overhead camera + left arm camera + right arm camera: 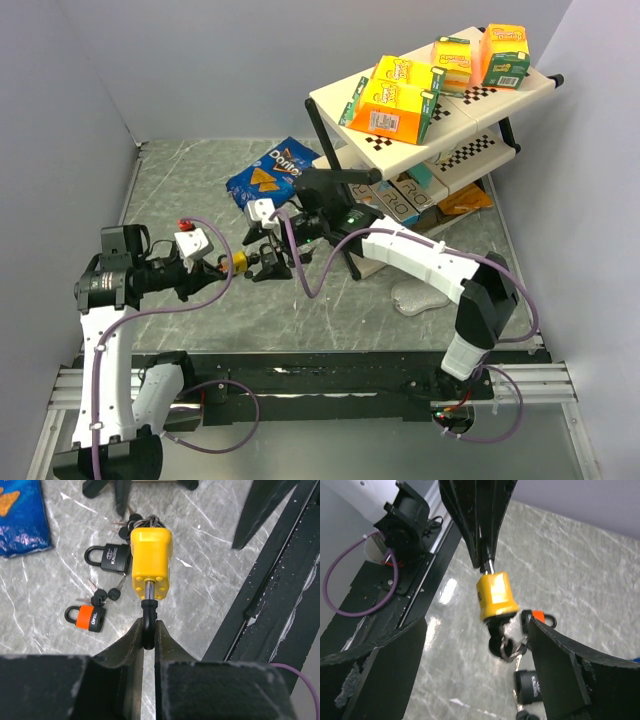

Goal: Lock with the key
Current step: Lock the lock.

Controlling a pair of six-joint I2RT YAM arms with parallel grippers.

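Pinching the yellow padlock (151, 562) by its shackle (149, 614), the left gripper (149, 630) holds it above the table (200, 190). The key (497, 642) sits in the lock, and the right gripper (477, 627) straddles it with fingers spread, likely needing to close and turn next.

Your padlock (151, 562): yellow body, black shackle
Your eight o'clock, small padlock (86, 618): orange, black
Your chip bag (268, 178): blue
Your table (215, 570): grey marble, white veins
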